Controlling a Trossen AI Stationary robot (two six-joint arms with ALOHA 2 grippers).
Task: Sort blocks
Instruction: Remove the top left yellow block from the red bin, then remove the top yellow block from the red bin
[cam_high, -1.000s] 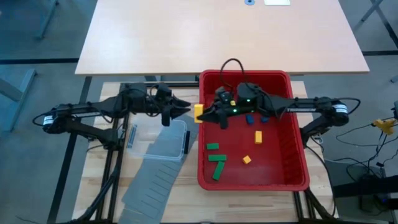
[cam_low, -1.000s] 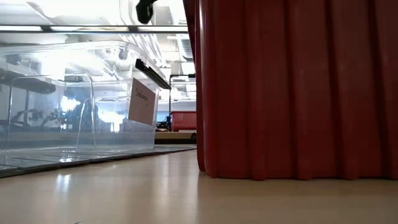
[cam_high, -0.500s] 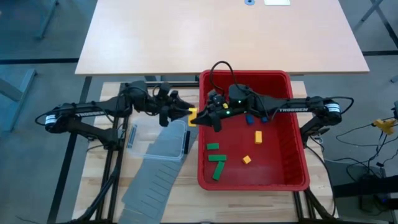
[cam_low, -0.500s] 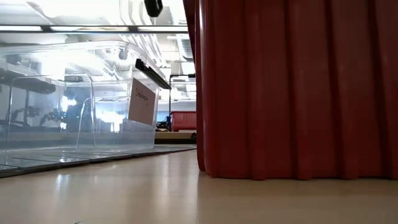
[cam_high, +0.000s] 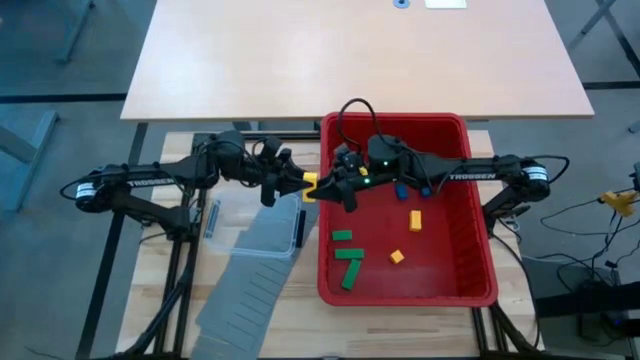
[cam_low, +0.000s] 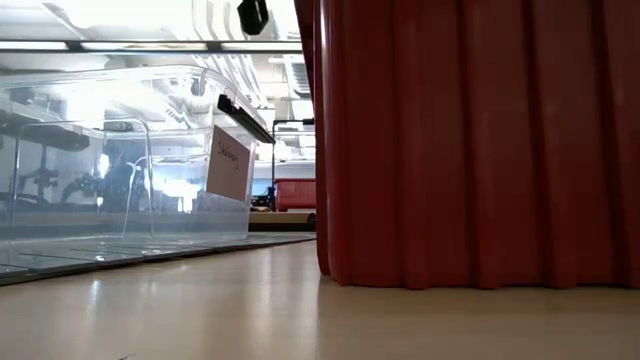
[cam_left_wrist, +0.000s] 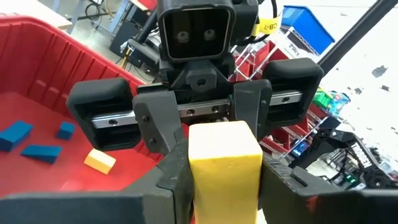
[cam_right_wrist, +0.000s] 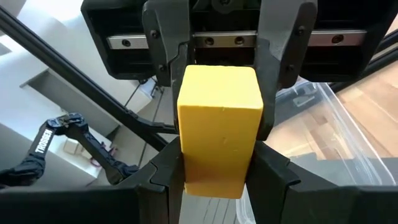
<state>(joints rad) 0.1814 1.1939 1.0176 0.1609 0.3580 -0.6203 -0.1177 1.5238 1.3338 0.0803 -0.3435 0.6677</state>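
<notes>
High view: the left gripper (cam_high: 296, 182) and the right gripper (cam_high: 322, 186) meet at the left rim of the red bin (cam_high: 480, 290), both closed on one yellow block (cam_high: 311, 183) held above that rim. This appears to be a hand-over between arms. The clear tub (cam_high: 228, 235) on the desk (cam_high: 150, 300), left of the bin, shows no blocks inside; a grey slotted panel (cam_high: 245, 290) lies flat under it and out past its near side. Sorting therefore appears to be at an early stage. Count inside the bin: three green blocks (cam_high: 347, 260), two yellow pieces (cam_high: 414, 220), and at least two blue blocks (cam_high: 401, 191), partly hidden by the right arm; no red block can be told apart from the red floor.

Low view: the clear tub (cam_low: 130, 160) stands left of the bin wall (cam_low: 470, 140). No blocks are visible inside the tub.

Left wrist view: the yellow block (cam_left_wrist: 224, 165) sits between both grippers' fingers. Three blue blocks (cam_left_wrist: 37, 146) and one yellow block (cam_left_wrist: 99, 160) lie on the bin floor.

Right wrist view: the yellow block (cam_right_wrist: 217, 127) is clamped from both ends, above the tub edge.
</notes>
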